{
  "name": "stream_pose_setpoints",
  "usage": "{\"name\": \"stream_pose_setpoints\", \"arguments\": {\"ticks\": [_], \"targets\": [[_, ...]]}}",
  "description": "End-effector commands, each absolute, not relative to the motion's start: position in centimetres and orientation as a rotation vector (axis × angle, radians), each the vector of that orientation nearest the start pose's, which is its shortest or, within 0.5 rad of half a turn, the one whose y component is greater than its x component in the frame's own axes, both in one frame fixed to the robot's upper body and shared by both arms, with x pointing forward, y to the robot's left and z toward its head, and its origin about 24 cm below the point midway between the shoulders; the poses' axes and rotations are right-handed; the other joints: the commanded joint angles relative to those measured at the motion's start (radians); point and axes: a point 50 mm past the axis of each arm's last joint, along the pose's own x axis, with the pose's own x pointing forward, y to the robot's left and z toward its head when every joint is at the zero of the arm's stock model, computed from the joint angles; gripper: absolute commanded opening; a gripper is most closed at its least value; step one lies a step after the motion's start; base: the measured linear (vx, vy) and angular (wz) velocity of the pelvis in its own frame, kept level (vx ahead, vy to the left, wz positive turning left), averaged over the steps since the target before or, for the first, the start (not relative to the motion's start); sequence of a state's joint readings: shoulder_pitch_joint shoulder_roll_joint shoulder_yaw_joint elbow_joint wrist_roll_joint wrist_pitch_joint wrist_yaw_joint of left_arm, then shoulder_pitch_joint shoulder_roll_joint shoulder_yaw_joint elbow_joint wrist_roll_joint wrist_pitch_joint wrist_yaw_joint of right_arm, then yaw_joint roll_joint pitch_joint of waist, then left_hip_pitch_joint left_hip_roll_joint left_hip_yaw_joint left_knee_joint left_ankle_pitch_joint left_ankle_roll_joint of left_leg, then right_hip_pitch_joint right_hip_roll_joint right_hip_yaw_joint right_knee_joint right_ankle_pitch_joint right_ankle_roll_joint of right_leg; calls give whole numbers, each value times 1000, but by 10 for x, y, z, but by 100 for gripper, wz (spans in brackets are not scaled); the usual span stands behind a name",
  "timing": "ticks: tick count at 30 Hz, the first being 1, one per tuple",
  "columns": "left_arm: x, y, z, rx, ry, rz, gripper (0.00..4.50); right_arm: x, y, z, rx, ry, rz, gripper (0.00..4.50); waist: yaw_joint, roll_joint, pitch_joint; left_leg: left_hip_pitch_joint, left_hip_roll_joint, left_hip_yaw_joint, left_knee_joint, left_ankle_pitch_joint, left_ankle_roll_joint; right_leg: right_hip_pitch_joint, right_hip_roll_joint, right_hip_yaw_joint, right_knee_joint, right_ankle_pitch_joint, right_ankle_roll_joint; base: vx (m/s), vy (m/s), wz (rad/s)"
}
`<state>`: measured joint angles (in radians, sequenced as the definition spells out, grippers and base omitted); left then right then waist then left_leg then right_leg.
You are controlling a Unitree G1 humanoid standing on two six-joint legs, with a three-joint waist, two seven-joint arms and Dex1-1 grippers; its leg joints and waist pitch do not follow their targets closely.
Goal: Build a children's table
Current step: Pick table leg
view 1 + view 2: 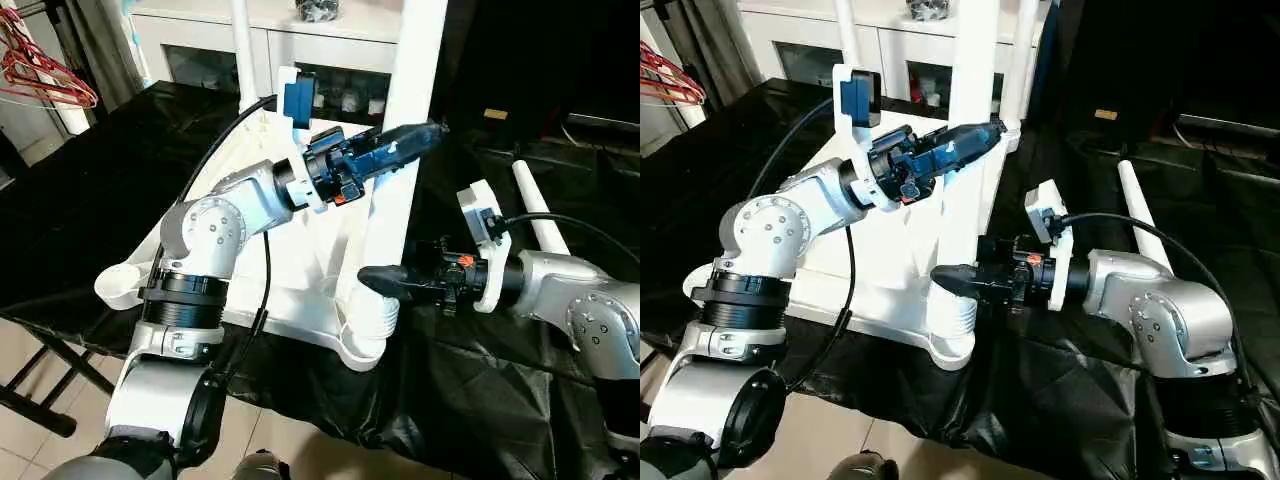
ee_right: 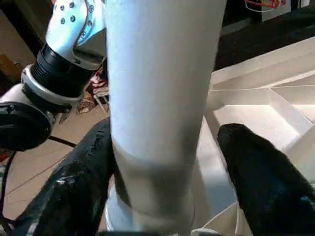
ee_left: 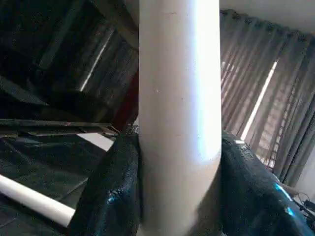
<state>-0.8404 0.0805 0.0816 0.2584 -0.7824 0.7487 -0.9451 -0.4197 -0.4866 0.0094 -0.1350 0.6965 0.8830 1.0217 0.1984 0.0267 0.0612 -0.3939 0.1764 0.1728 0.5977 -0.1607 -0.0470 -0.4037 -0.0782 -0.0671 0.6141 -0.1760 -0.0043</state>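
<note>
Item: white table top (image 1: 300, 270), ribbed underside up, on black-draped surface (image 1: 480, 400).
Upright leg (image 1: 405, 150) seated in 5 o'clock corner socket (image 1: 372, 335); left fingers (image 3: 113, 191) clamp it high, right fingers (image 2: 261, 182) closing around it near base. Spare leg (image 1: 1145, 225) lies at 3 o'clock.

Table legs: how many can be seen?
4: one upright in the near corner socket, two standing at the far side, one lying on the black cloth.

Upright leg (image 1: 405, 150) and spare leg (image 1: 540, 215) crowd the black-draped table (image 1: 80, 210).
</note>
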Motion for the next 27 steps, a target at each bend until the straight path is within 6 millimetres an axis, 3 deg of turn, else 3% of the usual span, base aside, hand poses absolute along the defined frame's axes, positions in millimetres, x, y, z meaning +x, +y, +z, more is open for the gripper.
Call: {"name": "stream_pose_setpoints", "arguments": {"ticks": [1, 6, 9, 15, 20, 21, 24, 27], "targets": [[322, 54, 214, -629, -67, -1499, 181, 273, -144, 139, 264, 325, 1293, 306, 1, -20, -81, 17, 48, -16, -61, -153, 26, 50, -76, 43, -72, -248, -169, 0, 0, 0], [323, 53, 212, -630, -58, -1484, 181, 273, -143, 137, 272, 320, 1282, 275, 1, -20, -83, 17, 48, -16, -60, -148, 23, 52, -76, 43, -70, -228, -172, 0, 0, 0], [327, 52, 214, -672, -49, -1447, 250, 274, -143, 137, 272, 313, 1267, 240, 0, -19, -82, 16, 47, -17, -59, -152, 20, 52, -76, 43, -69, -225, -174, 0, 0, 0], [335, 53, 208, -579, -62, -1291, 293, 281, -141, 139, 259, 272, 1177, 195, 1, -18, -82, 18, 48, -18, -61, -162, 10, 51, -76, 44, -73, -234, -156, 0, 0, 0], [336, 49, 202, -546, -34, -1210, 293, 286, -140, 139, 257, 254, 1137, 189, -1, -18, -82, 17, 48, -19, -62, -165, 6, 51, -76, 43, -72, -234, -151, 0, 0, 0], [339, 45, 200, -528, -21, -1128, 293, 287, -140, 139, 255, 247, 1120, 189, 0, -18, -84, 17, 48, -19, -61, -161, 6, 52, -76, 43, -71, -226, -151, 0, 0, 0], [347, 42, 201, -511, -46, -940, 258, 291, -139, 140, 252, 234, 1083, 188, 1, -16, -84, 17, 50, -19, -59, -157, 8, 51, -75, 43, -71, -200, -159, 0, 0, 0], [346, 38, 206, -525, -79, -900, 243, 294, -138, 140, 253, 223, 1053, 188, 1, -21, -85, 13, 46, -19, -58, -143, 15, 56, -75, 42, -71, -198, -143, 0, 0, 0]]}}
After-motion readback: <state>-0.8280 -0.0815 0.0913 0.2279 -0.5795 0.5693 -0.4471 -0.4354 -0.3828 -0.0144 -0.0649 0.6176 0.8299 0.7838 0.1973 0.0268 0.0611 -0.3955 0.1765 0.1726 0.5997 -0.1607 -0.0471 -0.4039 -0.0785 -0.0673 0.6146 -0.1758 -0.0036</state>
